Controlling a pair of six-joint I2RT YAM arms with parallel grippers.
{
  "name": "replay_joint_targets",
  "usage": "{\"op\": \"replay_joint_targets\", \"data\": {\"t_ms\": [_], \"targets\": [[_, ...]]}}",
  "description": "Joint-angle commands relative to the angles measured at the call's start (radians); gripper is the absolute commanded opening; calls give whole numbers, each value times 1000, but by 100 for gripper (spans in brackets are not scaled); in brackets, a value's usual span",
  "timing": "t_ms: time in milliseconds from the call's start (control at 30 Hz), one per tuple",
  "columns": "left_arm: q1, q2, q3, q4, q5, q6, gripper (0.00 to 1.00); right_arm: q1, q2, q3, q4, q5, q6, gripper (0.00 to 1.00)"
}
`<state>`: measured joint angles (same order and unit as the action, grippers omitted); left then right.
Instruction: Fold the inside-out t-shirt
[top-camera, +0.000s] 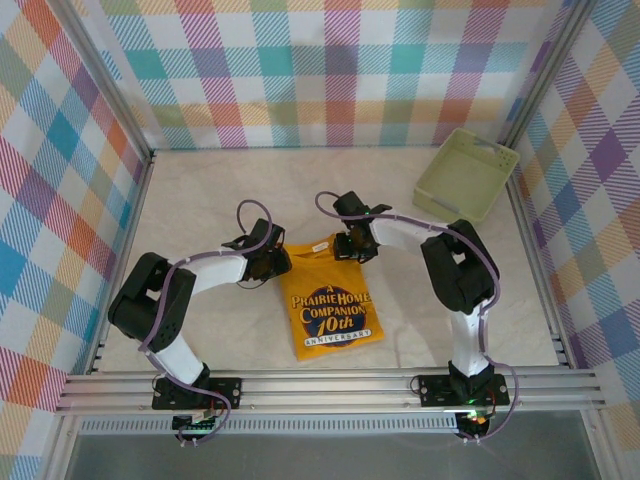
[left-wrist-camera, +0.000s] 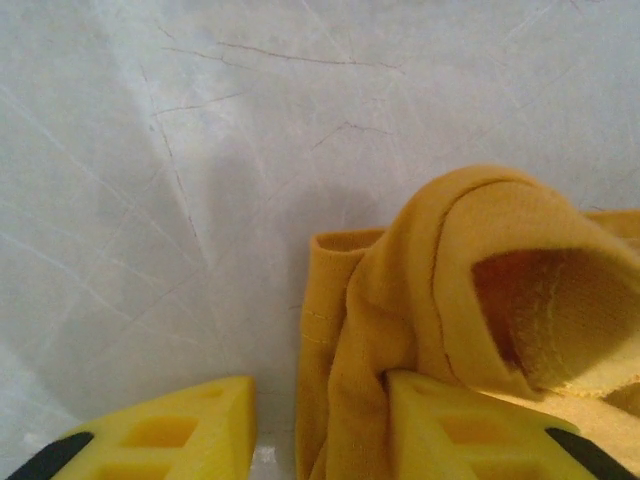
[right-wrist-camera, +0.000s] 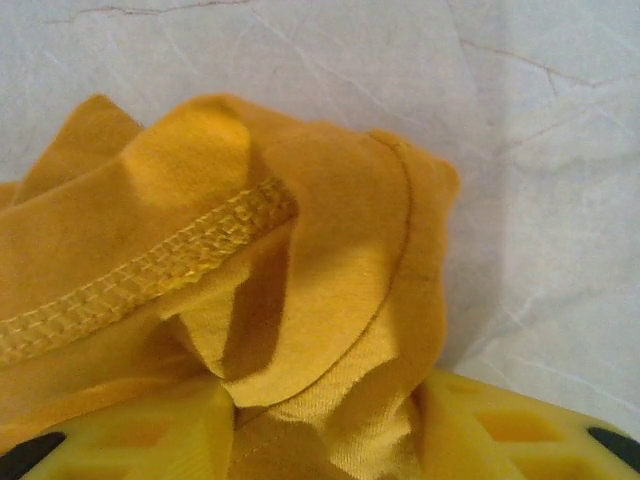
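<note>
The t-shirt (top-camera: 328, 305) lies folded into a narrow rectangle in the middle of the table, dark print facing up. My left gripper (top-camera: 272, 262) is at its far left corner and my right gripper (top-camera: 350, 247) at its far right corner. In the left wrist view a bunched fold of the t-shirt (left-wrist-camera: 480, 230) sits between the jaws of the left gripper (left-wrist-camera: 320, 385), against the right finger (left-wrist-camera: 450, 420); the left finger (left-wrist-camera: 190, 425) stands apart from it. In the right wrist view the t-shirt (right-wrist-camera: 300, 200) fills the gap of the right gripper (right-wrist-camera: 325, 385), with both fingers pressing on it.
A pale green basket (top-camera: 466, 174) stands at the back right corner of the table. Checked walls close in the left, far and right sides. The white table cover (top-camera: 200, 200) lies bare around the shirt.
</note>
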<state>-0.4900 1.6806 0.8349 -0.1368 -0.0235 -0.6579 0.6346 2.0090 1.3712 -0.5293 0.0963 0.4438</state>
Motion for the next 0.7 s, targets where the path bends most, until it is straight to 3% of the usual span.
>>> {"op": "replay_joint_targets", "data": {"t_ms": [0,200,400,667], "targets": [[-28,104,11,140,102,7,36,73,86,7,46,-81,34,44],[-48,117,30,133,89,6,32,109,119,30,22,-27,73,35],[-48,129,26,158,103,-7,26,108,77,-19,69,-21,89,19],[-47,137,25,187,96,-15,7,66,-17,-138,179,-66,132,3]]}}
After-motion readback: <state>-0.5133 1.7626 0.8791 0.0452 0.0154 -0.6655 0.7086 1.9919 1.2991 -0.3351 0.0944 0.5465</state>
